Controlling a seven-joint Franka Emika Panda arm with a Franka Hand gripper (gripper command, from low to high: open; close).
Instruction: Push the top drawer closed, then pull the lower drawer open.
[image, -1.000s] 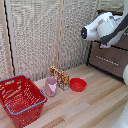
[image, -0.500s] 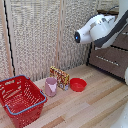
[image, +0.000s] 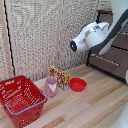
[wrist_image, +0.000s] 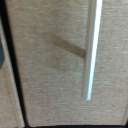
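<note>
A dark-brown cabinet stands at the exterior view's right. Most of the top drawer (image: 121, 41) is hidden behind my arm (image: 95, 36). Beneath it, the lower drawer (image: 109, 64) shows a flat front with a thin silver bar handle (image: 103, 59). The wrist view is filled at close range by a flat drawer front (wrist_image: 50, 65) with a long silver bar handle (wrist_image: 91, 50); which drawer it is I cannot tell. My gripper's fingers show in neither view, being hidden behind the arm in the exterior view.
A red basket (image: 21, 97) sits on the wooden floor at the exterior view's left. Beside it are a pink cup (image: 51, 86), a patterned box (image: 60, 77) and a red bowl (image: 77, 84). A slatted screen (image: 40, 35) stands behind them.
My arm has swung toward the exterior view's left and slightly lower, now reaching further out in front of the cabinet. The objects on the floor have not moved.
</note>
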